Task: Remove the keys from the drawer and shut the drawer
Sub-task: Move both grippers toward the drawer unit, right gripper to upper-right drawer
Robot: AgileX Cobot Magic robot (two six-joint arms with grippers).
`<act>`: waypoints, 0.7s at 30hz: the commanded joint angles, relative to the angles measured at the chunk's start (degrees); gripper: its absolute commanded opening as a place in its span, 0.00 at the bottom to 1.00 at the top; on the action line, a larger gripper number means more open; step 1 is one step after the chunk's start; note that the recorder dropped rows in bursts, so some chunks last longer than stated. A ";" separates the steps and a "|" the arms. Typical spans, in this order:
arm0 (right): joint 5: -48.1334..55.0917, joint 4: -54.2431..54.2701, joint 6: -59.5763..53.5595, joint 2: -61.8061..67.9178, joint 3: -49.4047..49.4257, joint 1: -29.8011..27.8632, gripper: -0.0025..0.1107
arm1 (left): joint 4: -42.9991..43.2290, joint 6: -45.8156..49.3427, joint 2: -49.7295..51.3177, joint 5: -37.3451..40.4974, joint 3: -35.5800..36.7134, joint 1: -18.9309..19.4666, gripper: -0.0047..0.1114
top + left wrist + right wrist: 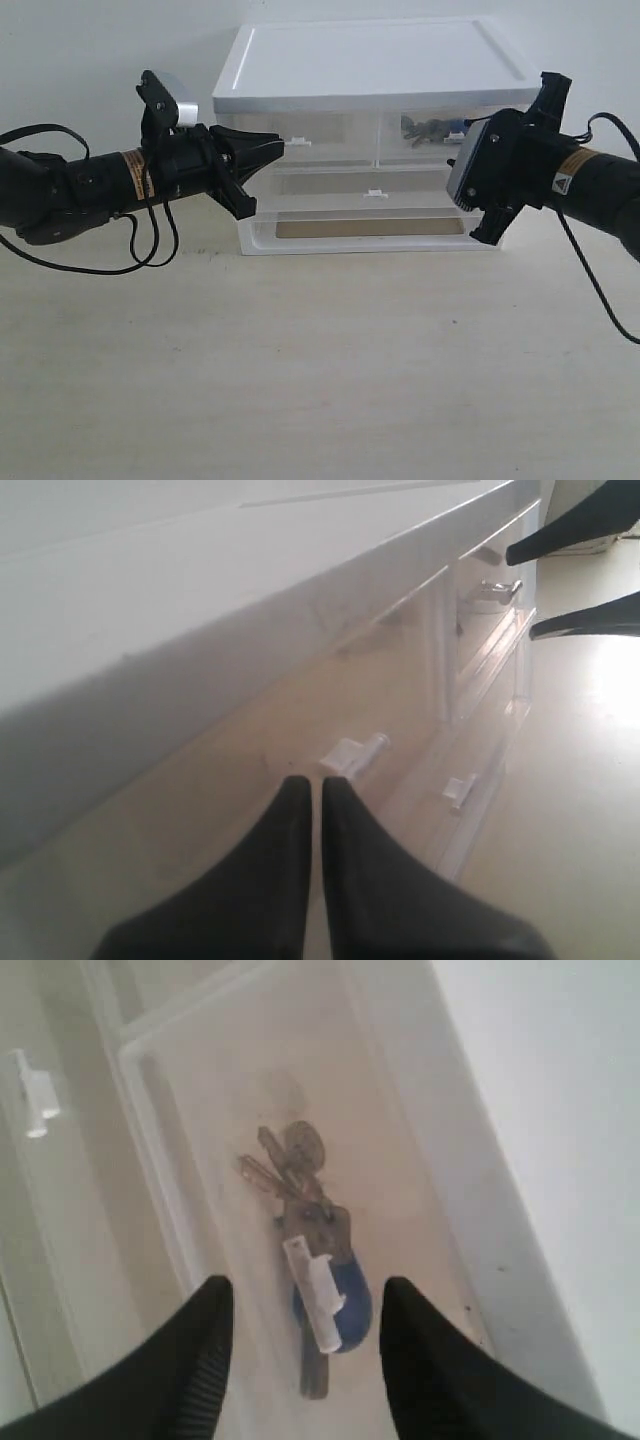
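Inside, the keys (312,1222) lie in the shut drawer (405,1170), behind its tab handle (318,1300). The right gripper (305,1288) spreads wide before it; the left gripper (316,788) is pinched narrow, empty.

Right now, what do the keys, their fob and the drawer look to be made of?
Keys: grey metal with a dull sheen. Fob: smooth and blue, probably plastic, though the blur leaves it open. Drawer: frosted translucent plastic, since the keys show hazily through it.

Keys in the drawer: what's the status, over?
Left gripper, jaws shut, by the other small drawer's tab. Right gripper, jaws open, lined up on the tab of the drawer. Keys inside, drawer looks closed. Nothing blocking.
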 commanded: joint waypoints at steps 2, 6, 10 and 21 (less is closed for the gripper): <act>2.26 0.08 0.05 2.10 -3.56 -0.05 0.40 | -4.89 -0.12 0.08 2.31 -0.81 0.24 0.08; 2.47 0.08 0.05 2.68 -3.67 -0.05 0.35 | -5.01 0.04 0.08 2.43 -0.94 0.24 0.08; 2.80 0.25 0.05 2.68 -3.67 -0.05 0.02 | -5.01 0.15 0.08 2.43 -0.94 0.24 0.08; 13.22 -6.29 3.11 2.44 -1.99 0.94 0.02 | -8.18 1.15 0.54 3.41 -0.94 0.24 0.08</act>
